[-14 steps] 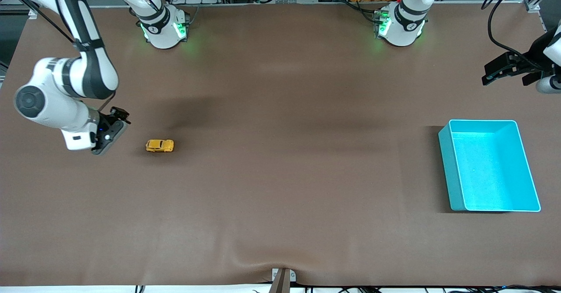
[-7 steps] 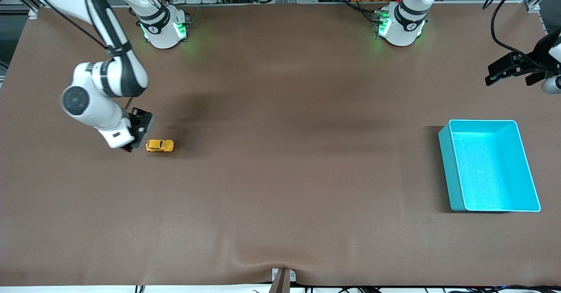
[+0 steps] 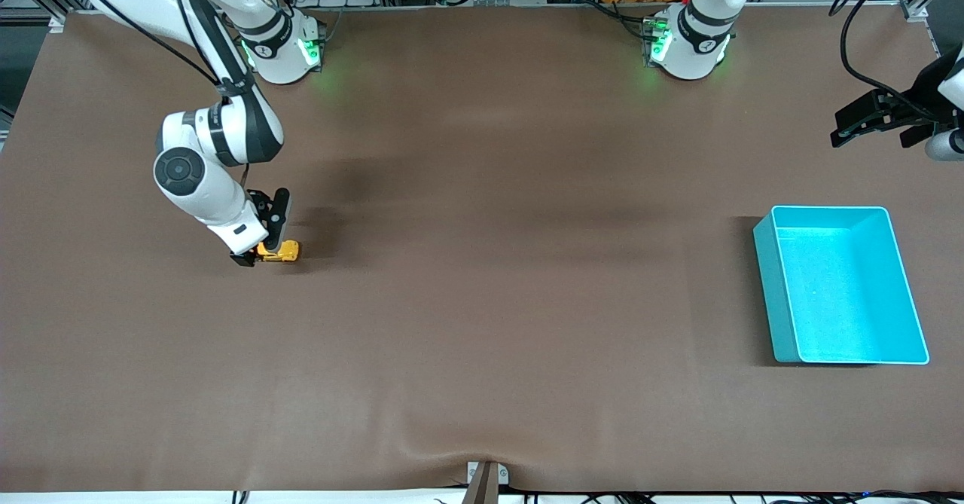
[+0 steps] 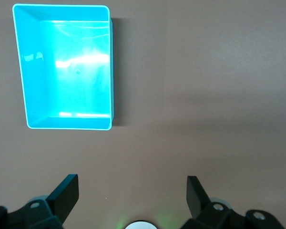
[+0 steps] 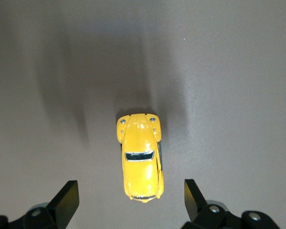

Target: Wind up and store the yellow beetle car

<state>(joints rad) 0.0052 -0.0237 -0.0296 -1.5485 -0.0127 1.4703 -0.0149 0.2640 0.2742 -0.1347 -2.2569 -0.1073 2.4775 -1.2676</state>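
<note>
The right hand (image 3: 260,252) hangs wide open right over the yellow beetle car (image 5: 140,156) on the table (image 3: 482,338). The left hand (image 4: 132,200) is wide open too, up by the teal bin (image 4: 64,67).

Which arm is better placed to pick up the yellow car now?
The right arm. The right gripper hangs open over the yellow beetle car; the left gripper, also open, waits up at the left arm's end, near the teal bin.

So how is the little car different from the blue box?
The car is tiny and yellow; the box is much bigger and teal. The car sits under the open right gripper at the right arm's end of the table; the box lies empty near the left arm's end. Both rest on the table.
</note>
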